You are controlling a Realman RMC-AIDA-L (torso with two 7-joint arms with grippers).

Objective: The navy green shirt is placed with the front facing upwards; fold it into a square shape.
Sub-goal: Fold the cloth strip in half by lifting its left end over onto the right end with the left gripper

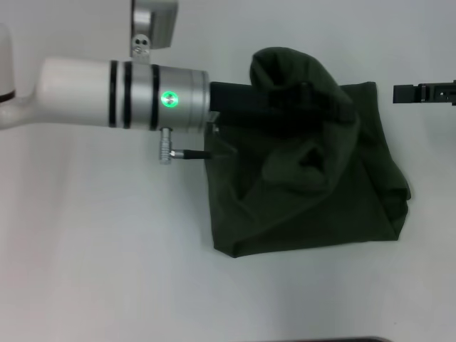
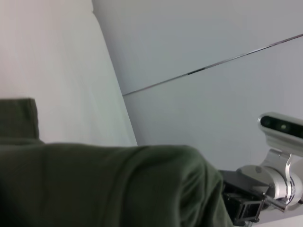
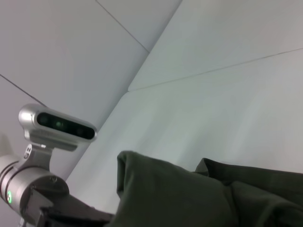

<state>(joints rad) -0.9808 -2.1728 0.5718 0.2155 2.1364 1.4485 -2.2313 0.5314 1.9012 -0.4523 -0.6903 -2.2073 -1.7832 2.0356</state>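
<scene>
The navy green shirt [image 1: 313,206] lies partly folded on the white table, its lower part flat. A fold of it stands raised in a hump at the far side. My left gripper [image 1: 249,100] reaches in from the left over the shirt's far side. It is shut on the raised fold, which drapes over its fingers and hides them. In the left wrist view the shirt [image 2: 94,189] fills the foreground. The right wrist view shows the lifted shirt [image 3: 180,198] beside the left gripper [image 3: 71,215]. My right gripper [image 1: 424,92] hovers just off the shirt's far right corner, apart from the cloth.
The white table [image 1: 107,249] runs wide to the left of and in front of the shirt. A pale wall with seams [image 2: 199,71] stands behind it. The left arm's silver wrist [image 1: 128,92] with a green light hangs over the table's left part.
</scene>
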